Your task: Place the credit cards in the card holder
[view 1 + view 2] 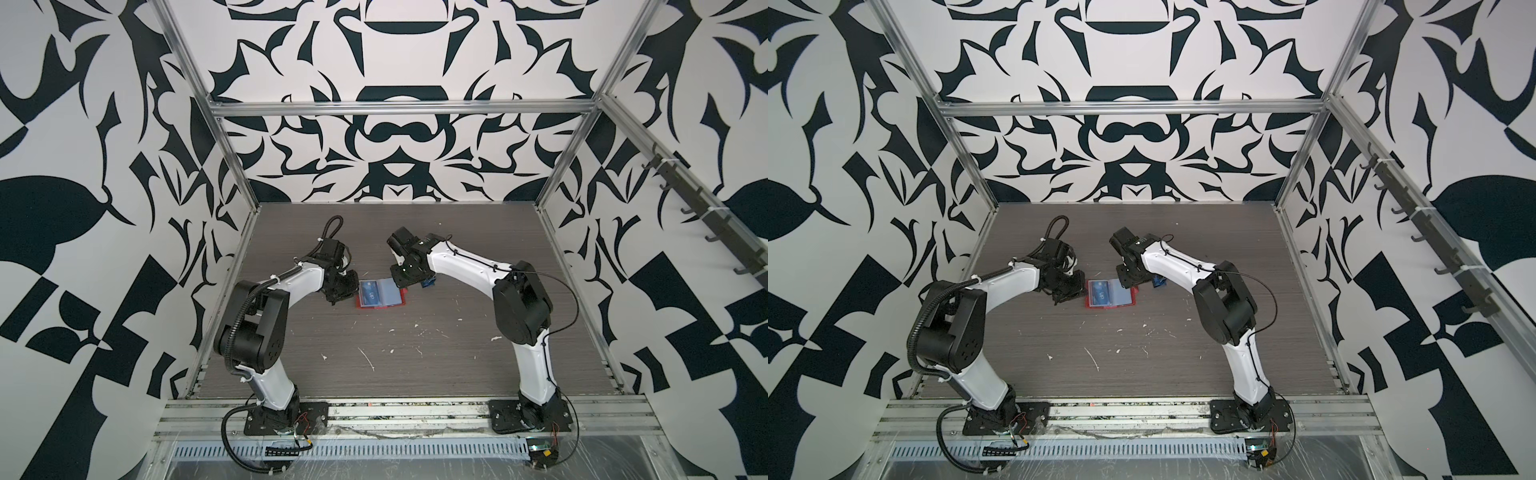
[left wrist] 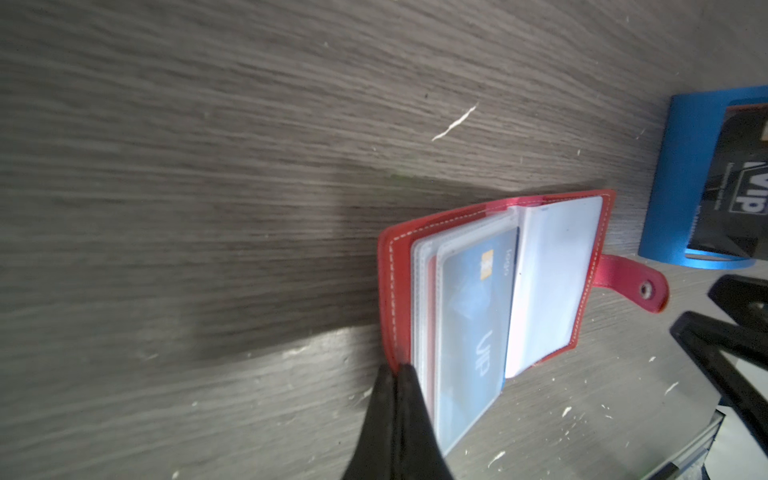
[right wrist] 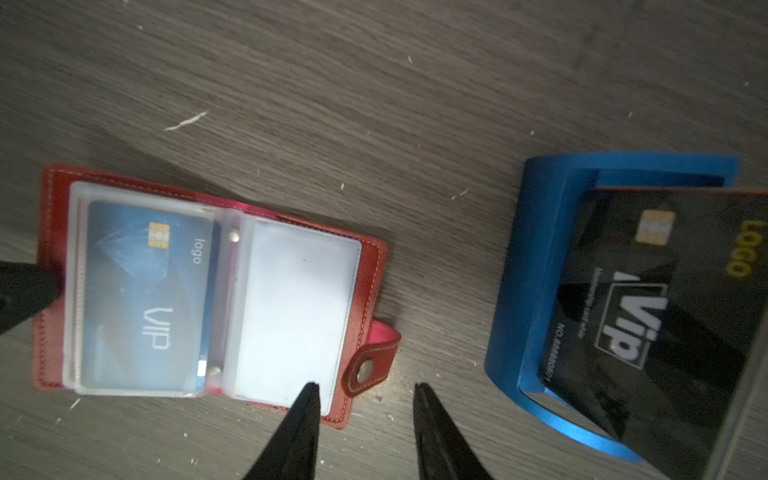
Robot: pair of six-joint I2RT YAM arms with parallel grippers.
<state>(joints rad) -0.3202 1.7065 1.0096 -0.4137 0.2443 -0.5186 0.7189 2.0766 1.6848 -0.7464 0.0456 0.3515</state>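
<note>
Your left gripper is clenched: its two black fingers meet on the outer edge of the red leather-look card holder, pinching the cover flap. Your right gripper is released and holds nothing. Its jaws stand apart, one tip over the corner of the white credit card, the other over bare table just past the red snap tab.

Moving outward, the card holder lies open like a booklet on the grey wood-grain table. In both top views it sits near the middle, between your two grippers. A light blue credit card marked VIP sits inside a clear plastic pocket on the flap your left gripper has hold of. The white credit card lies on the facing page, on the strap side.

Further out, near the snap tab but apart from it, the blue plastic rack holds a dark credit card, also marked VIP, leaning tilted inside it.
</note>
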